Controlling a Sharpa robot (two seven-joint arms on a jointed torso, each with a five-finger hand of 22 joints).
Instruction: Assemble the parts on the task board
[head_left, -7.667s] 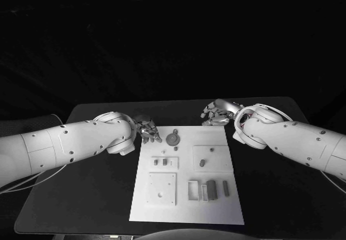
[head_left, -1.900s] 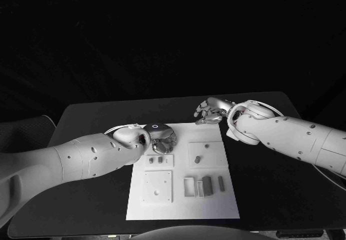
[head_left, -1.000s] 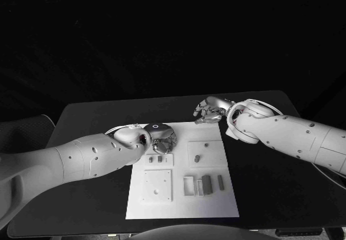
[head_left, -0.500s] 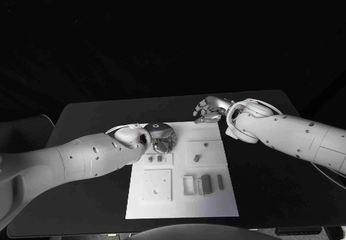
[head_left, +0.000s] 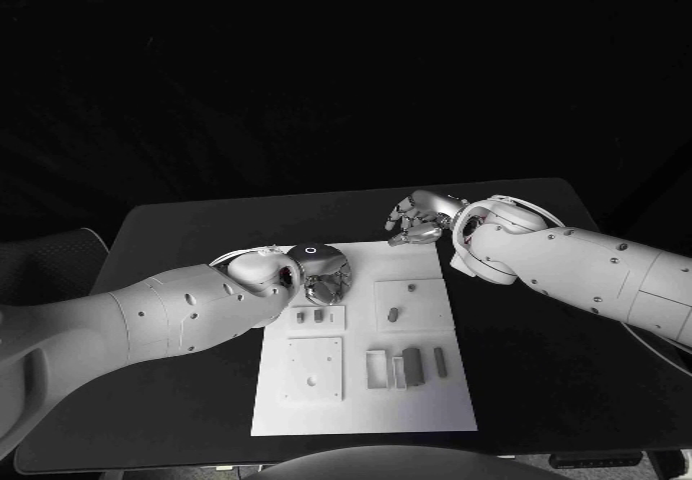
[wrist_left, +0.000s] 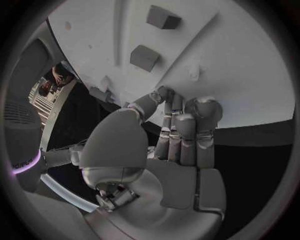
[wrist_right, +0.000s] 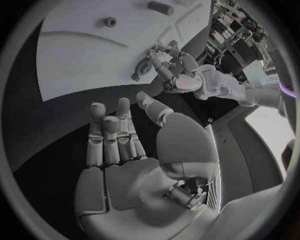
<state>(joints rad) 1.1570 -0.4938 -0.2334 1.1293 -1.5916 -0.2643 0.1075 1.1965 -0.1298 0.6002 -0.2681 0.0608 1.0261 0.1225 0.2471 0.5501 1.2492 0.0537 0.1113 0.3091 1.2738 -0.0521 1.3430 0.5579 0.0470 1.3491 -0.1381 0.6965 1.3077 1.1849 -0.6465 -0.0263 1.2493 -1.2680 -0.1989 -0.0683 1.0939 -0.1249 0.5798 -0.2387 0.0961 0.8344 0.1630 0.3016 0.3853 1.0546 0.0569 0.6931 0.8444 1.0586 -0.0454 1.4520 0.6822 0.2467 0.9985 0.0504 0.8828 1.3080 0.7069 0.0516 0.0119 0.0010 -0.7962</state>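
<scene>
Only left hand shifted: it grips disc part (wrist_right: 135, 76) (grey); right hand (head_left: 417, 222) spread, empty.

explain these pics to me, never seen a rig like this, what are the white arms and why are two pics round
This is a robot with two white arms, each ending in a silver robot hand. The square picture comes from a camera on its head, looking down at a black table. The round pictures come from cameras at each wrist, behind that hand. On the table lies a white task board with small grey parts on it. The left robot hand curls its fingers down at the board's far left corner; whether it grips a part is hidden. The right robot hand hangs just beyond the board, fingers apart, holding nothing.
</scene>
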